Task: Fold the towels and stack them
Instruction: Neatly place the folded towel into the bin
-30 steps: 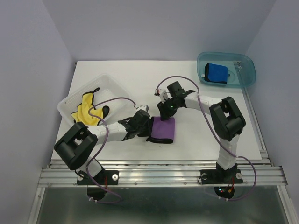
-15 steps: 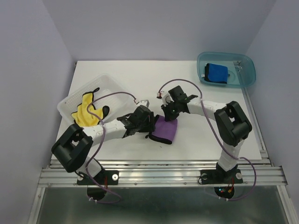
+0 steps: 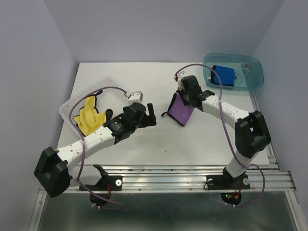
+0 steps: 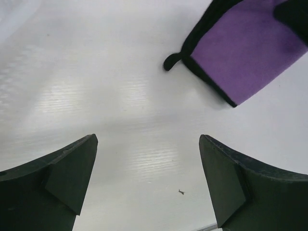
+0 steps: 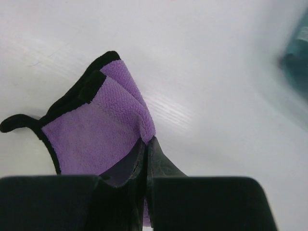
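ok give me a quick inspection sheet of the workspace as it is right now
surface: white table, bare in the middle
job's things: purple towel folded, hanging from the right gripper; blue towel folded in the teal tray; yellow towel crumpled in the clear basket
clutter: one dark speck on the table
grippers: left gripper jaws wide open, holding nothing, pointing at the purple towel; right gripper jaws shut on the purple towel's edge
cables: purple cable loops above the left arm, another above the right; neither snagged on a towel
surroundings: pale walls on three sides, metal rail at the near edge
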Robot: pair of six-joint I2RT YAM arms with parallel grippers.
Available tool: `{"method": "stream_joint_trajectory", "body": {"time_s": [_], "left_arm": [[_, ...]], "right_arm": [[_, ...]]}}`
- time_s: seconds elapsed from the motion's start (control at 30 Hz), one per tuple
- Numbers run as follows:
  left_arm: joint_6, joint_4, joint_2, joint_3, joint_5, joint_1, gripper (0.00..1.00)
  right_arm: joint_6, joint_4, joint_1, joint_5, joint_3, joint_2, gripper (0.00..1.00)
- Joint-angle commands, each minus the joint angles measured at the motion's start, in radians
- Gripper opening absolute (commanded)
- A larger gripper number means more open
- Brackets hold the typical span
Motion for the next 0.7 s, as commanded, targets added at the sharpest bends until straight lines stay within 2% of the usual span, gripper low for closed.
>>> {"method": "stream_joint_trajectory", "body": {"time_s": [0.0,0.4,0.67], "left_arm": [[-0.005,-0.058,-0.047,0.028,-0.129,0.026,0.99],[0.023,-0.058,-0.027,0.028,-0.104,0.179,0.99],[0.032,-0.055,0.034,0.069,-0.094,0.225,0.99]], "right_arm": [[-0.057,0.096,-0.065,0.17,0.106,-0.025,0.01],[-0.16,0.226,-0.248,0.191,0.3,0.093,0.01],[-0.033,0.243,-0.367,0.177,0.516,0.197,0.01]]}}
